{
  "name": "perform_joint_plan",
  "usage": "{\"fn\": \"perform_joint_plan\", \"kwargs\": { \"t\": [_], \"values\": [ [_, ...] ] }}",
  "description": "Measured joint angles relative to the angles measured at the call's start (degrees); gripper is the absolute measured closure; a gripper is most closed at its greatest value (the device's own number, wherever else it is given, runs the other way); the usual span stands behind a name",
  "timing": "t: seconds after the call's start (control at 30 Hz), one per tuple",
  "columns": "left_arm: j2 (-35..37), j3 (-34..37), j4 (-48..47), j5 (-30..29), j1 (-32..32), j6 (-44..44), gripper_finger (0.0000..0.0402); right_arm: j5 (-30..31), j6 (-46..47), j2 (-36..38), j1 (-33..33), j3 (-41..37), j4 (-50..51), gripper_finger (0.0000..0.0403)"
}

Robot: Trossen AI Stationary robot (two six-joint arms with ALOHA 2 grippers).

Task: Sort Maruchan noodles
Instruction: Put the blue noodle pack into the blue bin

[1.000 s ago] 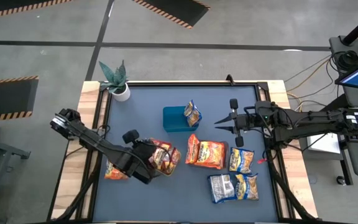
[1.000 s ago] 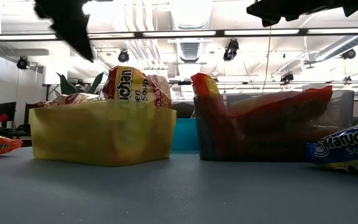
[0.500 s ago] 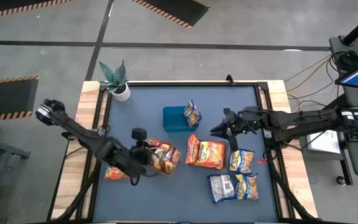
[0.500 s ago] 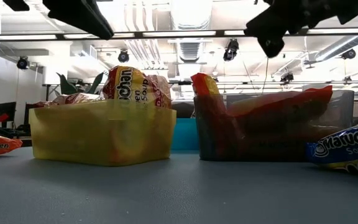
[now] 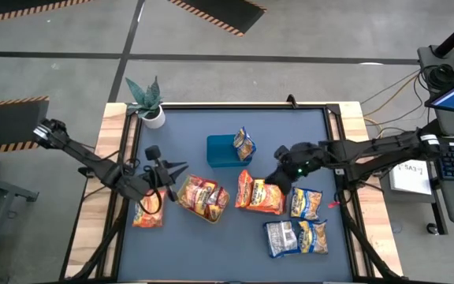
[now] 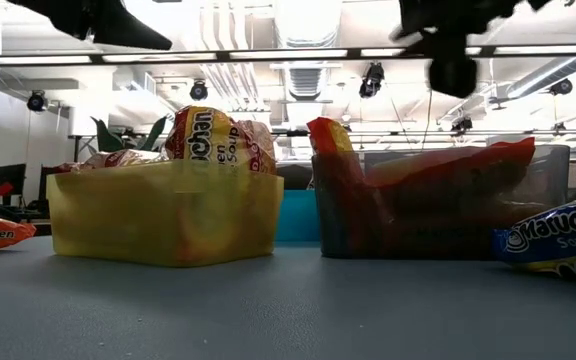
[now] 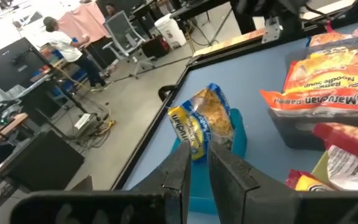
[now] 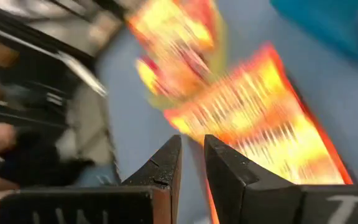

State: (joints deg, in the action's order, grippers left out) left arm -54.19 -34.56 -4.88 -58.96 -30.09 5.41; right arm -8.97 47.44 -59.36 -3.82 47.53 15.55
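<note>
Left gripper (image 5: 181, 165): fingers nearly together, holding nothing; the packets in the yellow tray (image 5: 203, 197) lie just beside it. Right gripper (image 5: 274, 178): fingers nearly together, empty, directly above the orange packets (image 5: 262, 194) in the dark tray.

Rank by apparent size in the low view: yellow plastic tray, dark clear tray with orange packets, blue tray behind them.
1. Dark clear tray, widest.
2. Yellow plastic tray, slightly smaller.
3. Blue tray: only a sliver shows; mostly hidden, farther back, so unsure.

Glossy crinkled plastic noodle packets (image 5: 262, 194), translucent plastic yellow tray (image 6: 163, 212), matt blue-grey tabletop (image 5: 211, 252), wooden table edge (image 5: 110, 134).
</note>
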Motion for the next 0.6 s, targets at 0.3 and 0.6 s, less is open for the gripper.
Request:
{"fn": "perform_joint_plan", "kwargs": {
  "t": [0.3,0.6],
  "values": [
    [0.57,0.61,0.27,-0.09,0.02,0.44,0.0365,-0.88,14.22,-10.75,-4.34,14.91,55.87,0.0344],
    [-2.14,-1.43,0.29,-0.08,0.09,2.92,0.0365,-7.26,23.75,-8.46,-10.74,6.33,57.95,0.0387]
  ]
}}
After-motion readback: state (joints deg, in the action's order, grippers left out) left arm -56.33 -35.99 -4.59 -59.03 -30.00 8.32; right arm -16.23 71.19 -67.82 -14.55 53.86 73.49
